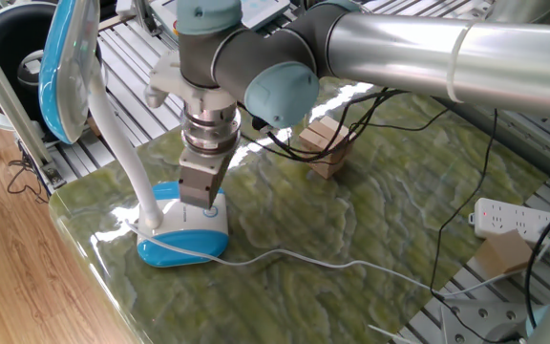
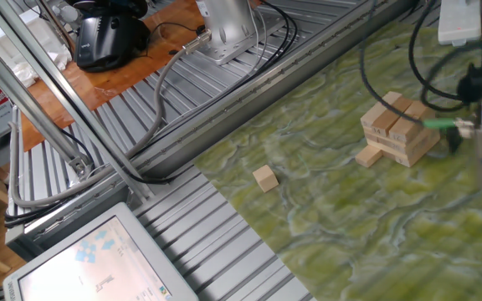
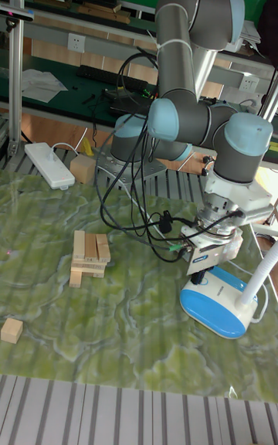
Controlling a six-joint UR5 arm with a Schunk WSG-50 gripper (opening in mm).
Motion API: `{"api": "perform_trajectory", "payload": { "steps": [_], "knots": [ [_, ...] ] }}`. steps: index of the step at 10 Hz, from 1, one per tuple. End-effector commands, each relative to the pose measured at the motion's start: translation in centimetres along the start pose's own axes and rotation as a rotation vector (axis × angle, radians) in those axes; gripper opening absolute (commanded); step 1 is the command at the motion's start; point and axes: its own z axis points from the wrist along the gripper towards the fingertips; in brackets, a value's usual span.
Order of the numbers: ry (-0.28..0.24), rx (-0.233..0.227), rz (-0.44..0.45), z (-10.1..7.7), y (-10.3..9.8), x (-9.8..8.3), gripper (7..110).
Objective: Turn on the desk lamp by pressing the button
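The desk lamp [image 1: 181, 234] is seen at the near corner of the green marbled table [image 1: 370, 220] in one fixed view, its blue-and-white base lying flat on the surface and its white gooseneck rising from the left end of the base to the large blue-rimmed head [image 1: 65, 67], which hangs tilted above the table edge. A white cord [image 1: 294, 256] is trailed from the base across the table toward the right. The end effector [image 1: 199, 194] is held vertically, directly over the white top panel of the base, with its tip at or just above that panel (contact cannot be confirmed). The button [image 1: 210, 212] is partly made out as a pale blue ring just beside the tip. Whether the fingers are parted or closed cannot be told from any view, since the tip is presented as a single block.

In the tall fixed view the same arrangement is shown from the opposite side: the end effector [image 3: 207, 269] is poised over the lamp base [image 3: 218, 300]. A stack of wooden blocks [image 3: 87, 256] is found well apart on the table, a single small wooden cube [image 3: 11, 330] lies nearer the table edge, and a white power strip [image 3: 50, 164] rests at the far side.
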Motion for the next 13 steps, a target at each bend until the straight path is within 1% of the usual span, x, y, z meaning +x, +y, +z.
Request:
{"api": "perform_trajectory", "payload": {
  "steps": [1, 2, 3, 4, 5, 6, 7, 8, 9, 10, 11, 12, 13],
  "knots": [
    [-0.065, 0.127, 0.127, -0.5, -3.8, -1.2, 7],
    [-0.015, -0.006, 0.107, -0.3, -0.9, -0.1, 7],
    [0.064, -0.041, 0.062, -0.8, -0.4, 1.9, 7],
    [0.155, -0.089, 0.02, -1.7, 0.7, 4.4, 7],
    [0.196, -0.031, 0.02, -2.2, -0.7, 5.7, 7],
    [0.184, -0.008, 0.055, -2.1, -1.4, 5.8, 7],
    [0.136, -0.06, 0.114, -1.7, 0.0, 4.8, 7],
    [0.098, -0.083, 0.131, -1.3, 0.5, 4.1, 7],
    [0.073, -0.107, 0.119, -1.3, 0.8, 3.6, 7],
    [0.057, -0.104, 0.197, -1.5, 0.7, 2.8, 7],
    [0.032, -0.086, 0.311, -1.7, 0.4, 1.6, 7],
    [0.037, -0.084, 0.32, -1.9, 0.3, 1.4, 7],
    [0.026, -0.097, 0.34, -2.1, 0.6, 0.8, 7]
  ]
}}
